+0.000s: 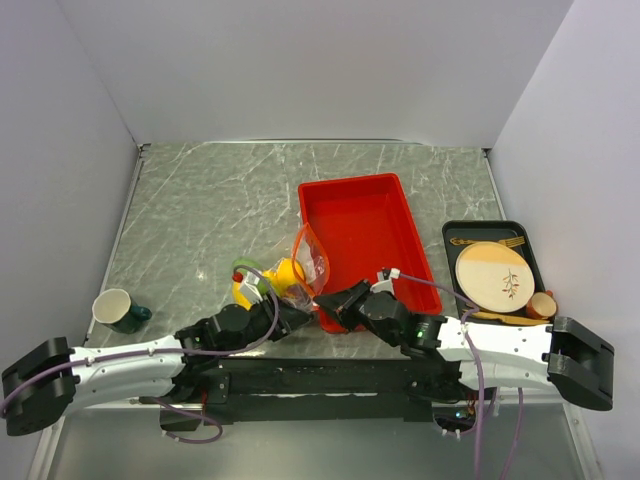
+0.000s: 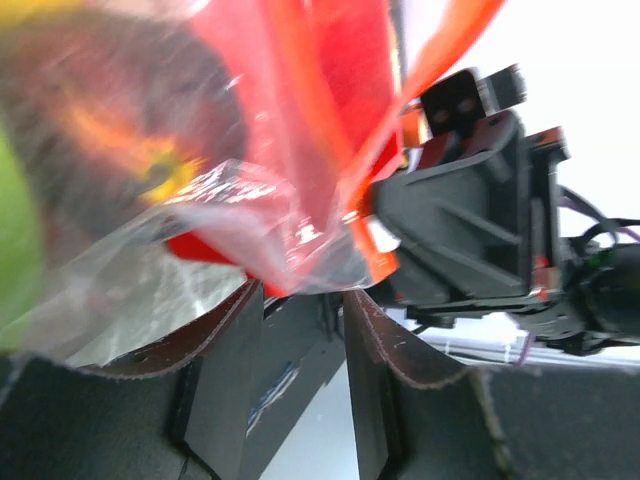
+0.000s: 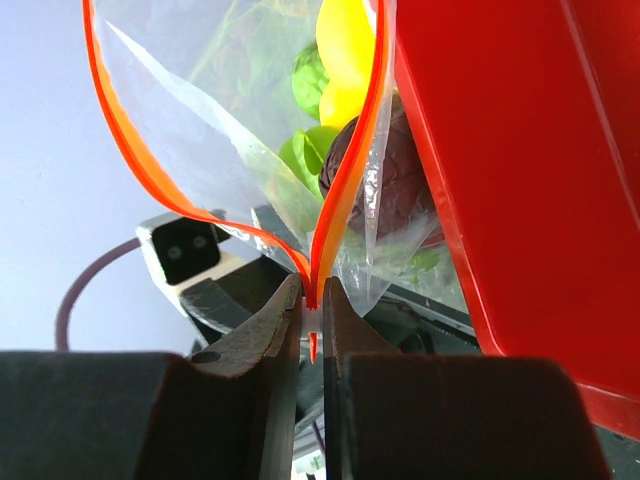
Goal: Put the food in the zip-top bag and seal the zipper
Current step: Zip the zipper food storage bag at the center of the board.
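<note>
Right fingers [image 3: 270, 390]: almost closed, pinching the end of the zipper [image 3: 335, 225] where its two strands meet.
Left fingers [image 2: 220, 375]: apart, with the crumpled edge of the bag [image 3: 200, 120] at their tips. Whether they grip it cannot be told.
Bag: mouth open, held between the two arms, just beside the near left corner of the red tray [image 1: 365, 225].
Food [image 3: 345, 60]: yellow, green and dark red pieces show through the plastic.
Desk [image 1: 220, 210]: grey marbled top with pale veins.
Room: plain white walls [image 1: 300, 70] on three sides.
Left side: mug [image 1: 115, 308].
Right side: plate [image 1: 493, 275] on a black tray.
</note>
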`<move>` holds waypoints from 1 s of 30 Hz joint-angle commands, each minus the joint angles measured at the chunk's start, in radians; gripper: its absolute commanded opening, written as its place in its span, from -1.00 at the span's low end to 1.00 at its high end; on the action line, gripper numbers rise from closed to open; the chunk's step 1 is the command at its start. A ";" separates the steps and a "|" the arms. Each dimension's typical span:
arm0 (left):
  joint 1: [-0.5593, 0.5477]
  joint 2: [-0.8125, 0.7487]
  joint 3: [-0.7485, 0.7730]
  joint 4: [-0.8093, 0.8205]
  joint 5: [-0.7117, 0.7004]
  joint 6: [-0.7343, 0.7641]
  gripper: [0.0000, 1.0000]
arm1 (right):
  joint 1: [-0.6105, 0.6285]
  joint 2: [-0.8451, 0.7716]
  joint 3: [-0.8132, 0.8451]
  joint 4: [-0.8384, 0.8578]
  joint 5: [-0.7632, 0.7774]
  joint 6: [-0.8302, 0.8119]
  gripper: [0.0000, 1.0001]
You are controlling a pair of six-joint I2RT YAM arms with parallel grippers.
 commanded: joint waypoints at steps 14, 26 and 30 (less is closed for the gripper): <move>-0.013 -0.073 0.004 0.100 -0.123 -0.060 -0.09 | 0.037 -0.022 -0.004 0.018 -0.013 -0.003 -1.00; -0.018 -0.045 0.021 0.080 -0.136 -0.083 -0.95 | 0.040 -0.028 -0.017 0.015 0.007 0.015 -1.00; -0.021 -0.045 0.020 0.086 -0.135 -0.069 -0.99 | 0.040 -0.028 -0.014 0.009 0.007 0.015 -1.00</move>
